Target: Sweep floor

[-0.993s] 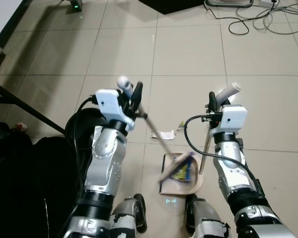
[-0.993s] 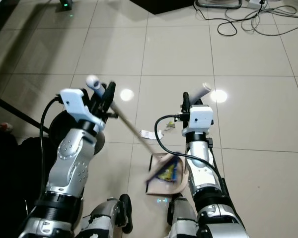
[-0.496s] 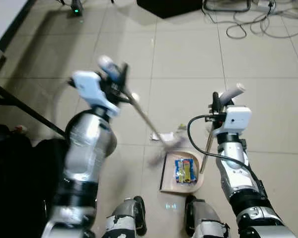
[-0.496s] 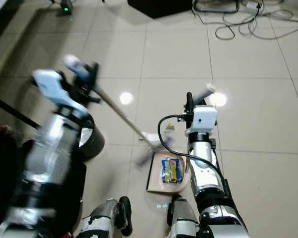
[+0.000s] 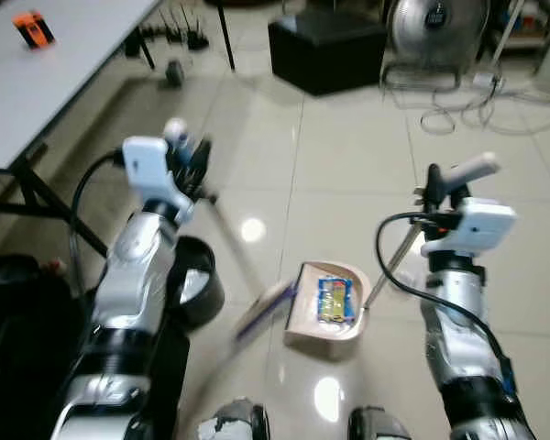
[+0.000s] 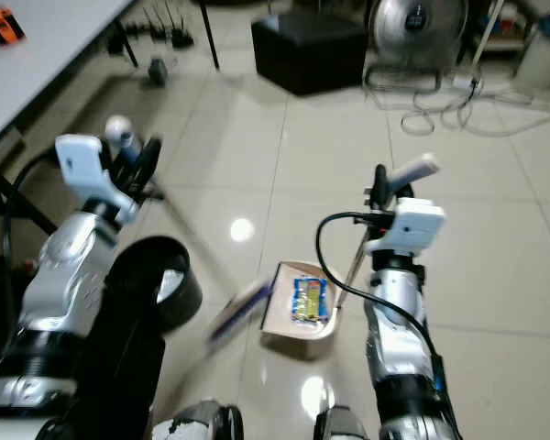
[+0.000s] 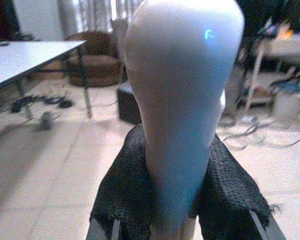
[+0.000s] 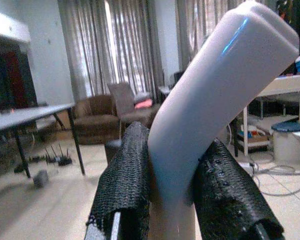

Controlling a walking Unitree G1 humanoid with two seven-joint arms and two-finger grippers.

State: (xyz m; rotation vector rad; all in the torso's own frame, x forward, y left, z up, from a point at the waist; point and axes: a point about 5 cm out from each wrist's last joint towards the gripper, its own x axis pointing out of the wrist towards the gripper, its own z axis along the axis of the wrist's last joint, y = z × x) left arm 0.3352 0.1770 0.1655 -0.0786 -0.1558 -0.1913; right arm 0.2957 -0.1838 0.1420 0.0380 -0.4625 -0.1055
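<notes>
Two handles between clamped fingers: broom (image 5: 222,240) (left), dustpan (image 5: 326,311) right

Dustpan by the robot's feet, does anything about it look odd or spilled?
Nothing spilled. The beige dustpan is held tilted above the tile, holding one blue-and-yellow wrapper. Its handle is gripped in the right hand; the blurred broom head touches its left edge.

Beige dustpan (image 5: 304,316) lifted off the tiles — blue-yellow packet (image 5: 334,299) inside, broom (image 5: 262,308) alongside
</notes>
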